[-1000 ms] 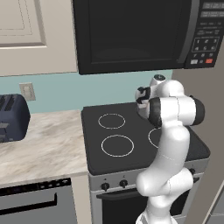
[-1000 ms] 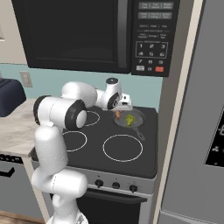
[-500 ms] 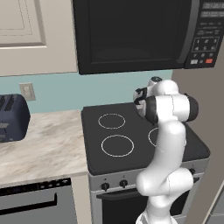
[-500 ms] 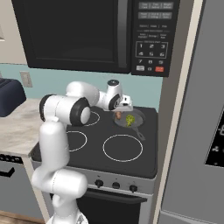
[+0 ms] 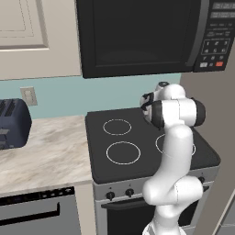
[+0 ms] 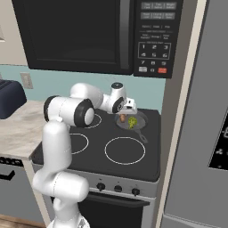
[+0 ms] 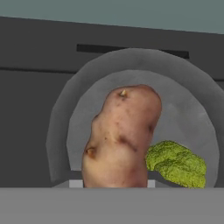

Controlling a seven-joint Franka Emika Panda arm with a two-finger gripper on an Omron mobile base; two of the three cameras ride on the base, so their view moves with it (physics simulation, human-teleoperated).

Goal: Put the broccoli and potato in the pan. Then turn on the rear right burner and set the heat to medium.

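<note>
One item is home: the broccoli (image 7: 177,163) already lies in the pan (image 6: 140,120) on the rear right burner. Your tool (image 6: 123,112) hangs over the pan, pinching the potato (image 7: 120,138); you've yet to drop it and set the heat.

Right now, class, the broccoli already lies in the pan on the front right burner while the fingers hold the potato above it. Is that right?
Not quite. The pan sits on the rear right burner, not the front right one, as the right base view shows. The rest stands: the broccoli lies in the pan, and the fingers hold the potato above it.
</note>
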